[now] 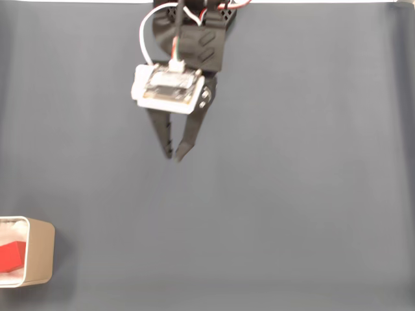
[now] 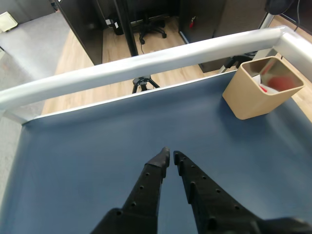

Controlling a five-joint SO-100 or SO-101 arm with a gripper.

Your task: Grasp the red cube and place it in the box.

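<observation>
The red cube [image 1: 11,255] lies inside the tan box [image 1: 40,251] at the lower left edge of the fixed view. In the wrist view the box [image 2: 253,100] stands at the far right of the mat with the red cube [image 2: 279,82] visible inside it. My black gripper [image 1: 174,155] hangs over the upper middle of the mat, far from the box, its fingertips nearly touching with nothing between them. The wrist view shows the gripper [image 2: 170,157] the same way, tips a sliver apart over bare mat.
A dark blue mat [image 1: 292,194] covers the table. In the wrist view a silver rail [image 2: 146,63] runs along the mat's far edge, with a wooden floor, an office chair and a small tripod beyond it.
</observation>
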